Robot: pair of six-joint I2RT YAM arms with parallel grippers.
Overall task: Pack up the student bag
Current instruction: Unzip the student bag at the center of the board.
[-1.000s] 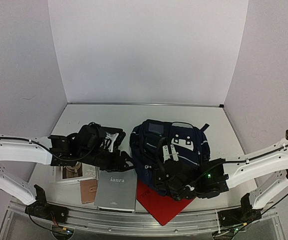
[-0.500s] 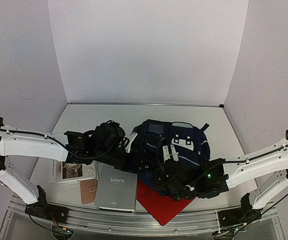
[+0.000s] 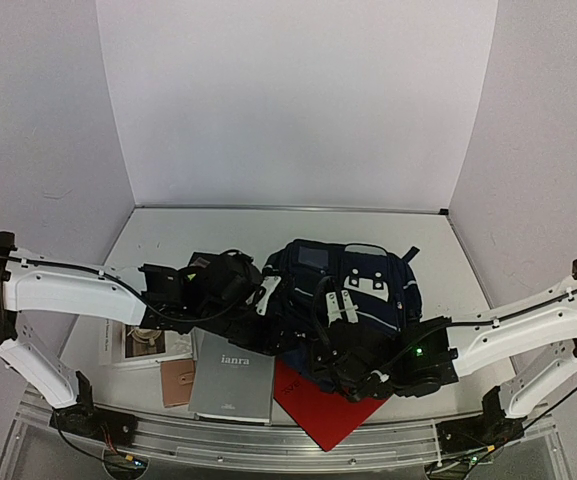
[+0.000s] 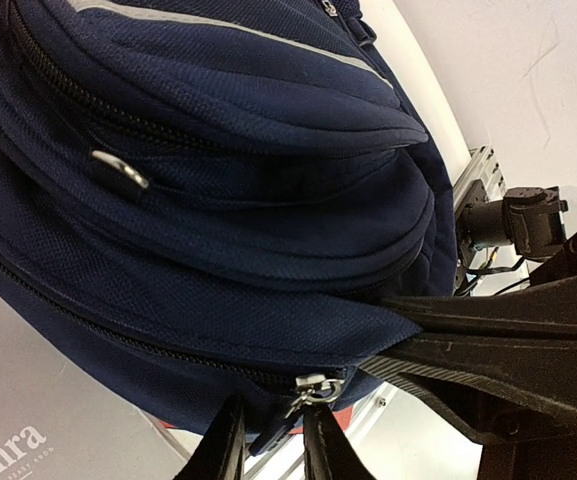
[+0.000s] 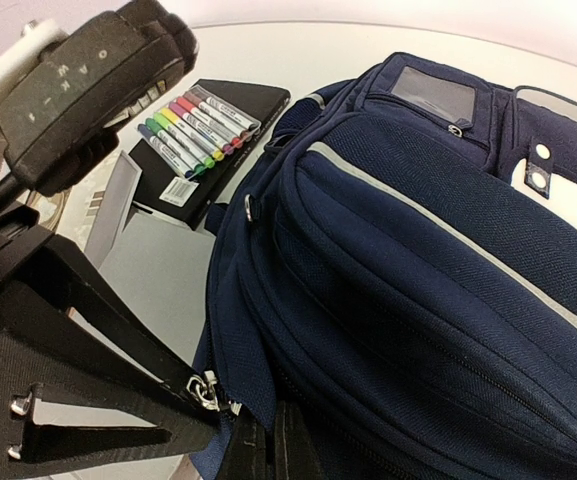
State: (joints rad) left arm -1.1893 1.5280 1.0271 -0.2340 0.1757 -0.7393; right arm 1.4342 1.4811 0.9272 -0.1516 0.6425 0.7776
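The student bag, dark navy with thin grey stripes, lies in the middle of the table. It fills the left wrist view and the right wrist view. My left gripper is at the bag's near-left corner. Its fingers are narrowed on the navy zipper pull hanging from the silver slider. My right gripper is shut on a flap of the bag's fabric just beside that slider. Its black fingers show from the left wrist pinching the flap's tip.
A black case of coloured markers lies left of the bag. A grey book, a red folder, a small brown notebook and a printed booklet lie near the front. A metal rail runs along the near edge.
My left arm has swung right from the marker case to the bag's corner, and its jaws have narrowed around the zipper pull. The right arm has not moved.
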